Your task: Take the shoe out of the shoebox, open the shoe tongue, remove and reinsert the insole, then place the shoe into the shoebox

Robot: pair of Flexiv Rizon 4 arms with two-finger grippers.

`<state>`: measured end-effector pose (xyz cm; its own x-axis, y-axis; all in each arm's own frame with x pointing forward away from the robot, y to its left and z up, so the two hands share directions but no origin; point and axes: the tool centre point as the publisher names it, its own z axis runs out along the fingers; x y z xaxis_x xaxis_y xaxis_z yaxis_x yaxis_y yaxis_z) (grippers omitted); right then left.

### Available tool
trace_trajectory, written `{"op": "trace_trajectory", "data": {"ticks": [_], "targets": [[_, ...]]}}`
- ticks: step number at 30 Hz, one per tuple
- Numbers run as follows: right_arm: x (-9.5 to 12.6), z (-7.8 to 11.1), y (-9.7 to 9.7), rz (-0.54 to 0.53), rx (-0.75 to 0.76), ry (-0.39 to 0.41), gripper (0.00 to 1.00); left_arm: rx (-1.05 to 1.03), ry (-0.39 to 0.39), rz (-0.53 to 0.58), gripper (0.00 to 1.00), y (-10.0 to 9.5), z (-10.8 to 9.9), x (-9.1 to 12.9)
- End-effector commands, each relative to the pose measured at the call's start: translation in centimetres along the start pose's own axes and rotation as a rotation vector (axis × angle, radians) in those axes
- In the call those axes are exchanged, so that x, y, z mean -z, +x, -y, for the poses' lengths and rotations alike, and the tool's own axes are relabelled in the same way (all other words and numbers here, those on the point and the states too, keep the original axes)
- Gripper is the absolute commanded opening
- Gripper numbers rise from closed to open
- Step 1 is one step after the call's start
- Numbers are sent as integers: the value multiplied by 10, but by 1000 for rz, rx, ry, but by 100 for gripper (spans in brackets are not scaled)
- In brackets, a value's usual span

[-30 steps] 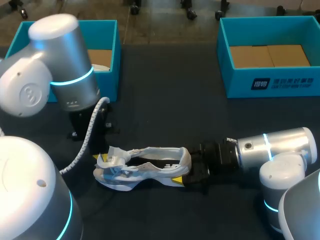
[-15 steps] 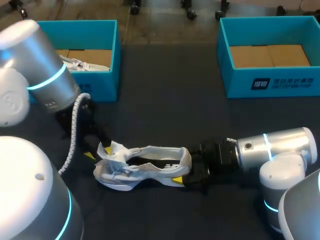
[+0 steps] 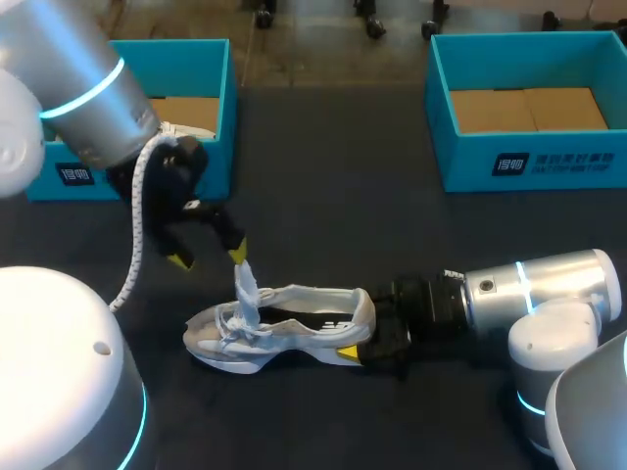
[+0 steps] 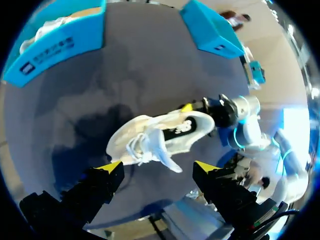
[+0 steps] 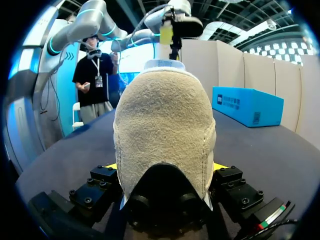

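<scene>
A dark table [image 3: 333,215] fills the head view, its matte top running back to the far edge. Three things rest directly on it. A white shoe [image 3: 294,328] with a black insole lies near the front, about midway across, toe toward the robot's left and heel toward its right. Whether it sits square on its sole or leans to one side is hard to tell from above. Well behind it, two open teal boxes stand apart at the far edge: the left-hand shoebox [image 3: 221,117] and the right-hand shoebox [image 3: 470,162], with a broad strip of bare tabletop between them.
</scene>
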<state>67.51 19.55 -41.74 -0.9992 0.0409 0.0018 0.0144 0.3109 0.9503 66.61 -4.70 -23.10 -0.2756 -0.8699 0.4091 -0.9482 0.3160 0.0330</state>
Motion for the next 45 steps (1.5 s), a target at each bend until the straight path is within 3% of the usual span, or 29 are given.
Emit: {"op": "trace_trajectory", "data": {"ticks": [1,2,3,5,6,14,16,17,30,32,45], "targets": [[-2,-1,-1,-1,-1,8,0,-126,-51,59,89,24,10,15],[-2,-1,-1,-1,-1,8,0,-180,-77,66,82,29,11,15],[-2,-1,-1,-1,-1,8,0,-221,-66,58,69,34,11,16],[-2,-1,-1,-1,-1,8,0,-318,-104,93,29,43,12,16],[-2,-1,-1,-1,-1,8,0,-363,-103,99,0,47,12,17],[-2,-1,-1,-1,-1,8,0,-674,-278,64,0,71,12,21],[-2,-1,-1,-1,-1,8,0,-818,-388,118,0,78,14,19],[-2,-1,-1,-1,-1,8,0,-871,-387,156,0,79,13,16],[-2,-1,-1,-1,-1,8,0,-871,-387,156,0,79,13,16],[-2,-1,-1,-1,-1,8,0,-899,-358,206,0,78,12,5],[-2,-1,-1,-1,-1,8,0,-1000,-304,186,0,108,12,-34]]}}
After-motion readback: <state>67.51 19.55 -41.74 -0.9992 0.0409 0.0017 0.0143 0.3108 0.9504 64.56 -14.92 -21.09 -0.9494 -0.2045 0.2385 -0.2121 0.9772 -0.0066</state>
